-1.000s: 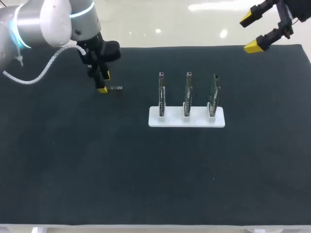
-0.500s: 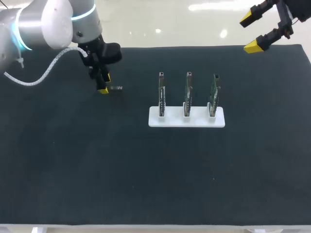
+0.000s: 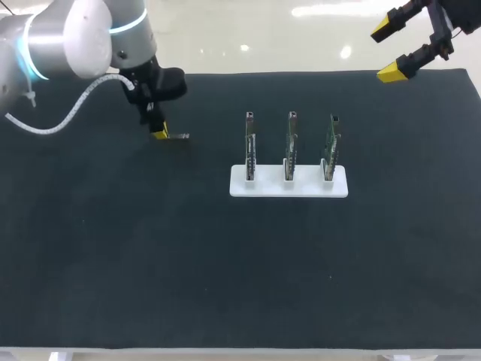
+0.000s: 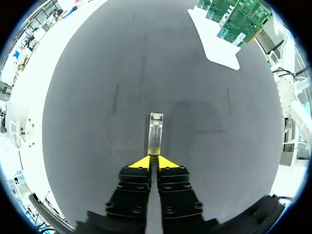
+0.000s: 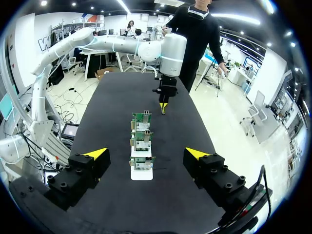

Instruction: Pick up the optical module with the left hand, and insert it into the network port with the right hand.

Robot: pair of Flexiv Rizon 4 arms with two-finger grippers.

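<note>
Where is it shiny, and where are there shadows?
Head view: light glints on the left arm, on its silver shell; the black mat shows no glare. Left wrist view: the optical module gleams in the left gripper, with a faint shadow on the mat beside it. Right wrist view: mat evenly dark.

We count one optical module [image 3: 179,136] near the far left corner of the one black table [image 3: 113,263], three green circuit boards [image 3: 291,143] standing in a single white holder [image 3: 288,186] toward its middle, and two yellow-tipped grippers, our left gripper [image 3: 159,134] and our right gripper [image 3: 386,51].
</note>
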